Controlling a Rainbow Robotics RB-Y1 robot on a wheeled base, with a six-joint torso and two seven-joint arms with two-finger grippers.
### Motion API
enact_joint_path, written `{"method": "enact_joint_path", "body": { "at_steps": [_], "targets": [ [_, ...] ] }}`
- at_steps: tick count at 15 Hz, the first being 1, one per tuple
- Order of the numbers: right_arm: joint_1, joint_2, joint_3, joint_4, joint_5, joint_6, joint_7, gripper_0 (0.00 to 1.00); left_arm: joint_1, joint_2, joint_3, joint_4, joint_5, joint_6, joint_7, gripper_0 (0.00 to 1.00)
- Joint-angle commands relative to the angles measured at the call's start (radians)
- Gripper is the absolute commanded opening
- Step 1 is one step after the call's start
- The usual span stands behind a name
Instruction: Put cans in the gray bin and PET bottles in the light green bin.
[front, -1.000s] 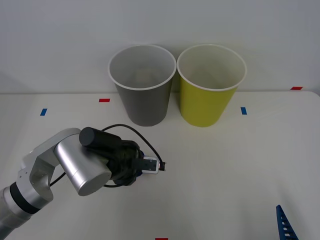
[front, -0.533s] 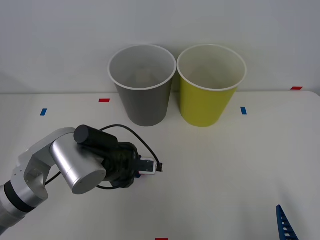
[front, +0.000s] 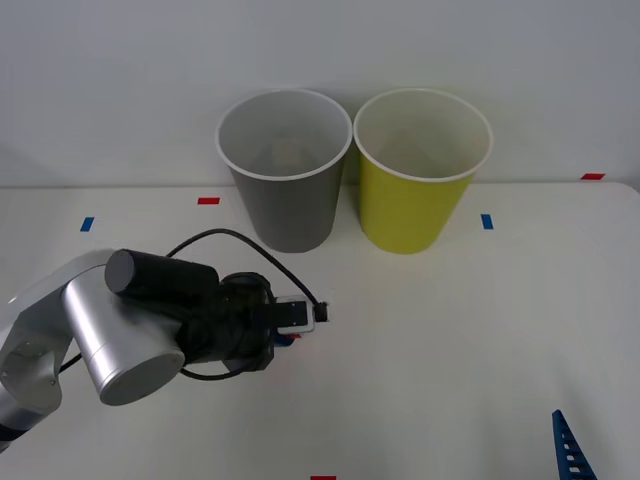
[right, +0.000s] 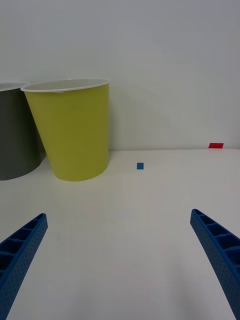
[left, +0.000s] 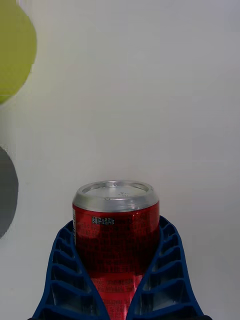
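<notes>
The left gripper (left: 117, 295) is squeezing the red can (left: 116, 227) tight. It should be lifting it high over the gray bin (front: 285, 175) before letting go.

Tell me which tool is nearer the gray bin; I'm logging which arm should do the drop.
Left. The left tool, gripping the can, sits just before the gray bin; the right tool waits beyond the light green bin.
</notes>
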Motion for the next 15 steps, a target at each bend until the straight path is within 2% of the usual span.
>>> {"method": "enact_joint_path", "body": {
  "at_steps": [1, 5, 8, 9, 11, 13, 15],
  "targets": [
    [0.0, 0.0, 0.0, 0.0, 0.0, 0.0, 0.0, 1.0, 0.129, 0.022, 0.099, -0.095, -0.008, -0.098, 0.012, 0.0],
    [0.0, 0.0, 0.0, 0.0, 0.0, 0.0, 0.0, 1.0, 0.299, 0.04, 0.24, -0.242, 0.001, -0.186, 0.027, 0.0],
    [0.0, 0.0, 0.0, 0.0, 0.0, 0.0, 0.0, 1.0, 0.339, 0.033, 0.34, -0.313, 0.026, -0.197, 0.047, 0.0],
    [0.0, 0.0, 0.0, 0.0, 0.0, 0.0, 0.0, 1.0, 0.339, 0.02, 0.366, -0.323, 0.05, -0.197, 0.055, 0.0],
    [0.0, 0.0, 0.0, 0.0, 0.0, 0.0, 0.0, 1.0, 0.339, -0.03, 0.461, -0.329, 0.144, -0.183, 0.065, 0.0],
    [0.0, 0.0, 0.0, 0.0, 0.0, 0.0, 0.0, 1.0, 0.333, -0.082, 0.573, -0.329, 0.233, -0.118, 0.065, 0.0],
    [0.0, 0.0, 0.0, 0.0, 0.0, 0.0, 0.0, 1.0, 0.331, -0.124, 0.668, -0.329, 0.323, -0.118, 0.067, 0.0]
  ]
}}
